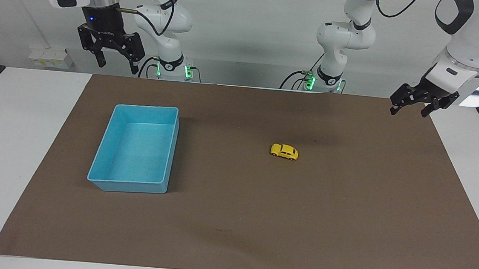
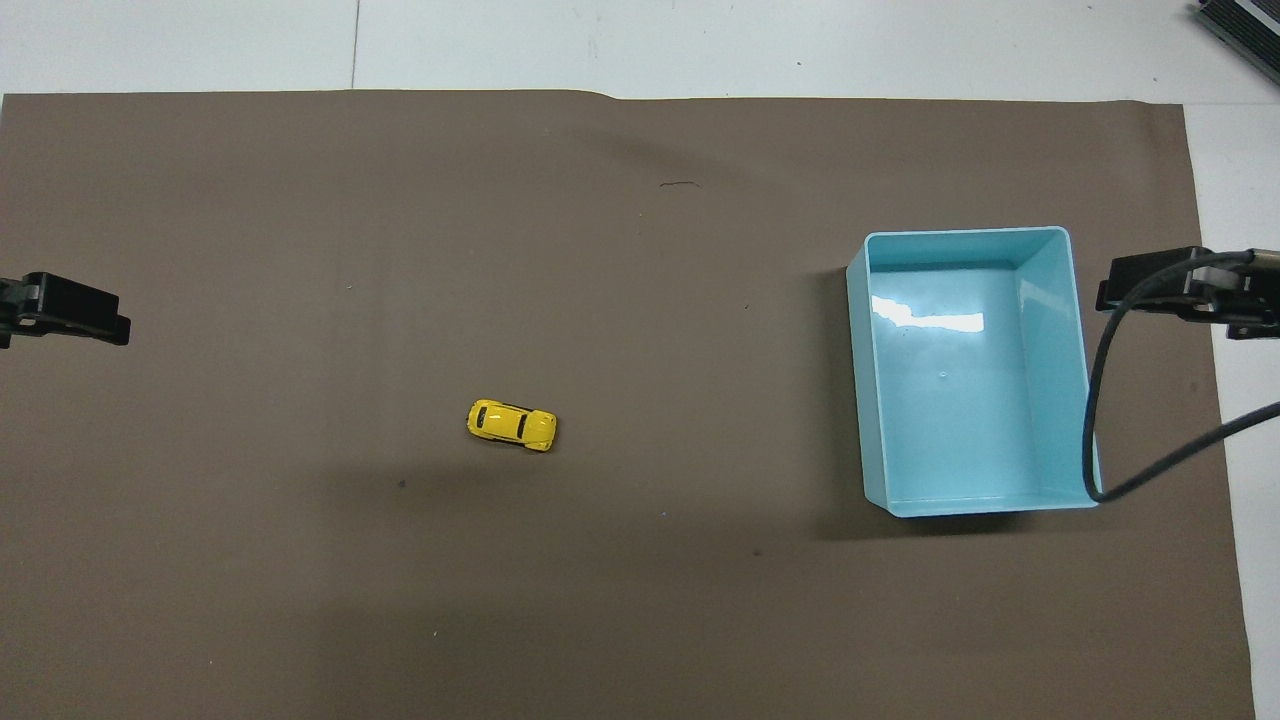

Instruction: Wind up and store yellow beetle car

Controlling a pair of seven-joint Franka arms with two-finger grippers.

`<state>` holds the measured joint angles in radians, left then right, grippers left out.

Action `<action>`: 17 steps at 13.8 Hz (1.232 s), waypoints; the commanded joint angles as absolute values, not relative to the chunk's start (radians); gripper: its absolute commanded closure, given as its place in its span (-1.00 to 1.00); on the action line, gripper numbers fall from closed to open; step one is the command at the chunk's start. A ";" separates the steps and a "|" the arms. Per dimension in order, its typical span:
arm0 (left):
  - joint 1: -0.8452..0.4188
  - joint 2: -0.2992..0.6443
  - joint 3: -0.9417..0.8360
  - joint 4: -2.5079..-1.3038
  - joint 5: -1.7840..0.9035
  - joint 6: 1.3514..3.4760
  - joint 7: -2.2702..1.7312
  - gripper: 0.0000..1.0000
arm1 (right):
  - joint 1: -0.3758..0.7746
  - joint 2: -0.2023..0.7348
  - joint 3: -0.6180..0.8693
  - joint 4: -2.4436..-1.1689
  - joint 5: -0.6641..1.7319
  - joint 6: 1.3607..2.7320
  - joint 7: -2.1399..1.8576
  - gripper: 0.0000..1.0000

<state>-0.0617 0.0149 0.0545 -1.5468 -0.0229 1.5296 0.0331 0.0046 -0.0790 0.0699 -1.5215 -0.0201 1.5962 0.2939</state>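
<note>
Both arms are up and waiting, nothing touched yet. The yellow beetle car (image 1: 284, 151) sits on its wheels on the brown mat (image 1: 233, 219), out in the middle of the desk (image 1: 13, 134), well apart from either end effector and low beneath both.

Risks from here, as I judge it: the car is tiny and rounded, so a pinch that lands off-centre could squirt it sideways or set it rolling on those free wheels. Winding it likely means dragging it backwards under pressure; too light and the wheels skid on the mat, too hard and it flips. Released still wound, it may shoot off before it gets stored.

The light-blue tray (image 1: 138, 113) lies empty toward the right arm's end, nearly under the right end effector (image 1: 114, 61), which hangs high, pointing straight down, fingers spread wide and holding nothing. The left end effector (image 1: 412, 106) hovers over the mat's edge at its own end, pointing straight down, fingers also spread wide and empty.
</note>
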 commanded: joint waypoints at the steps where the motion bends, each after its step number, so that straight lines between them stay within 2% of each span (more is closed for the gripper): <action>1: -0.058 0.014 0.054 -1.546 -0.034 1.494 0.025 -1.00 | -0.009 -0.086 0.075 -1.526 0.002 1.597 0.265 -1.00; 12: -0.095 0.017 0.040 -1.542 -0.034 1.513 0.047 -1.00 | -0.008 -0.092 0.078 -1.525 0.002 1.549 0.132 -1.00; 17: -0.136 0.018 0.037 -1.542 -0.021 1.509 0.276 -1.00 | -0.023 -0.092 0.071 -1.526 0.000 1.548 0.140 -1.00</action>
<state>-0.1090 0.0149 0.0259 -1.5470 -0.0249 1.5127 0.1988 0.0009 -0.0795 0.0684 -1.5214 -0.0201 1.5643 0.1632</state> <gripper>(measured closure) 0.000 0.000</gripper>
